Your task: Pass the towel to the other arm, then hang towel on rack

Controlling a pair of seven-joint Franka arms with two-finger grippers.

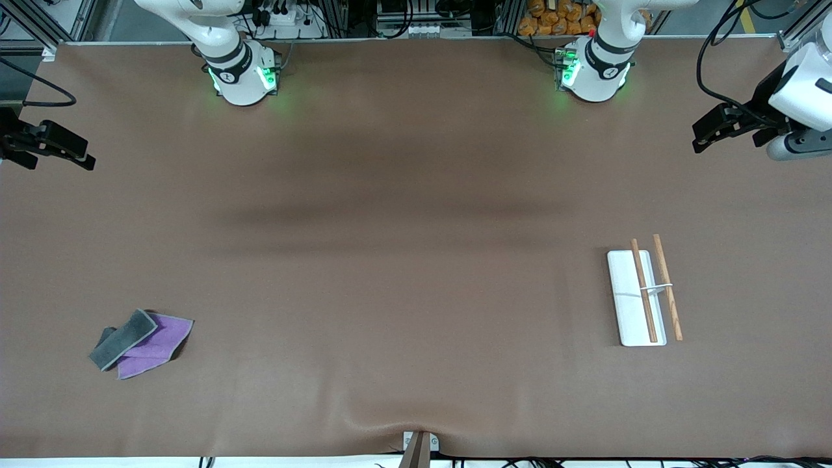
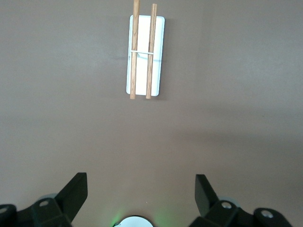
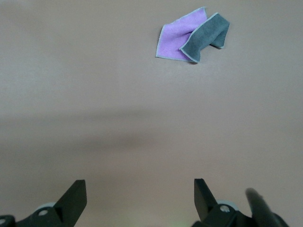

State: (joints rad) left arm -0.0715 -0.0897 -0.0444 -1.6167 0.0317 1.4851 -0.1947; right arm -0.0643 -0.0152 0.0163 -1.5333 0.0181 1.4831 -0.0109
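The towel (image 1: 140,344) lies crumpled flat on the table near the front camera, toward the right arm's end, with a grey flap folded over its purple face. In the right wrist view the towel (image 3: 194,40) sits well apart from my right gripper (image 3: 140,187). That right gripper (image 1: 84,155) hangs open and empty over the mat. The rack (image 1: 643,296) stands toward the left arm's end, two brown rods over a white base. My left gripper (image 1: 705,133) is raised, open and empty, with the rack (image 2: 160,56) some way off from the left gripper (image 2: 141,184).
A brown mat (image 1: 403,273) covers the whole table. The two arm bases (image 1: 244,75) (image 1: 595,71) stand along the edge farthest from the front camera. A small clamp (image 1: 419,445) sits at the mat's nearest edge.
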